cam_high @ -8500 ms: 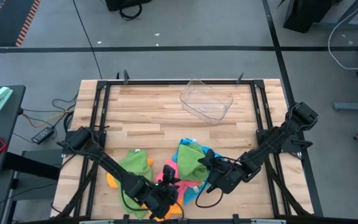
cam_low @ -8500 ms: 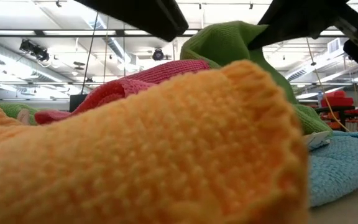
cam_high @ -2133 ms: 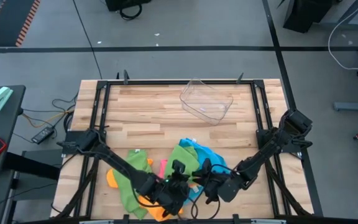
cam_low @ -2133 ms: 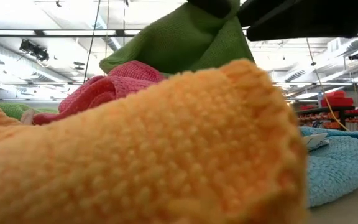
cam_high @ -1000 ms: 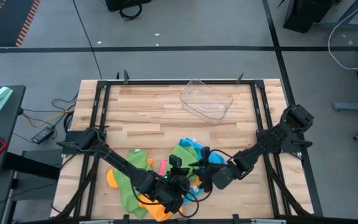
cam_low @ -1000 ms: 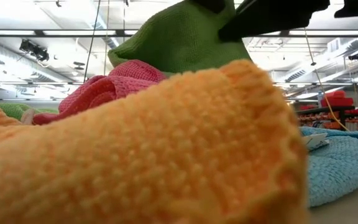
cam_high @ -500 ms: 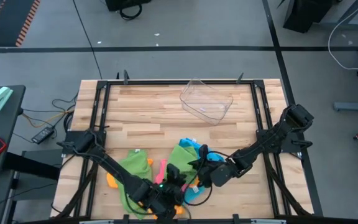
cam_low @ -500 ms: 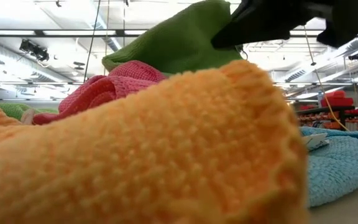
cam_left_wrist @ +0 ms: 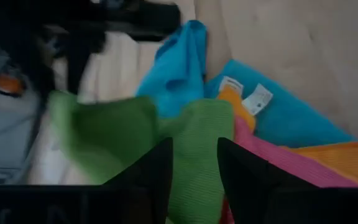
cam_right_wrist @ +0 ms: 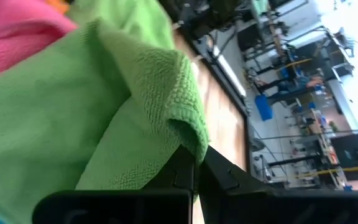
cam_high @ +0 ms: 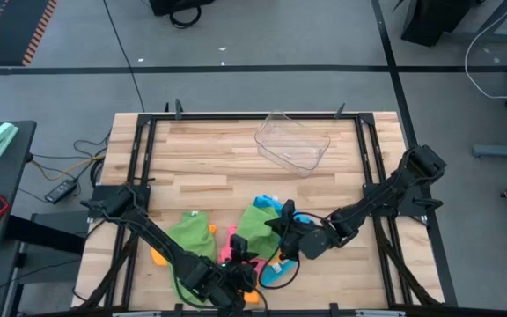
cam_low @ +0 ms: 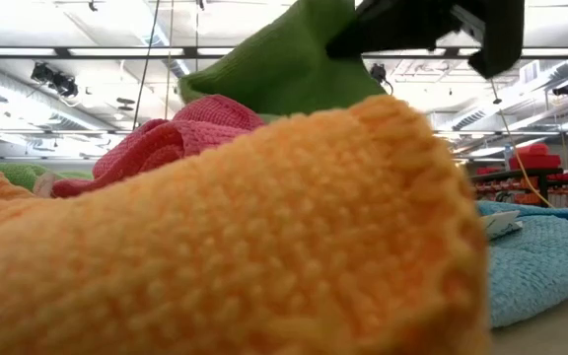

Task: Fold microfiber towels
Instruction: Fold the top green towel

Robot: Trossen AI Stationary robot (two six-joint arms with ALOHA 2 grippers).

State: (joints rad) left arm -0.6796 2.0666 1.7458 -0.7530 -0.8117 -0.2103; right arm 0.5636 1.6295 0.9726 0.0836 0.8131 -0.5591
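From above, we see the towels heaped at the near middle of the counter (cam_high: 201, 163), with the clear tray (cam_high: 292, 141) well apart at the far side. Our right end effector (cam_high: 280, 225) pinches the edge of a green towel (cam_high: 255, 231), probably to lift it clear of the pile so it can be spread for folding. Our left end effector (cam_high: 240, 264) sits at the near edge over pink (cam_high: 232, 242) and orange cloth.

From counter height, an orange towel (cam_low: 215, 247) fills the foreground; behind it the green towel (cam_low: 284, 64) peaks upward under the dark right end effector (cam_low: 432, 25), beside a pink one (cam_low: 180, 128) and a sky blue one (cam_low: 531, 266).

The left wrist shows its fingers (cam_left_wrist: 151, 174) spread, straddling a green fold (cam_left_wrist: 194, 149) without gripping it.

The right wrist shows fingers (cam_right_wrist: 188, 171) pressed together on the green towel's hem (cam_right_wrist: 166, 81).
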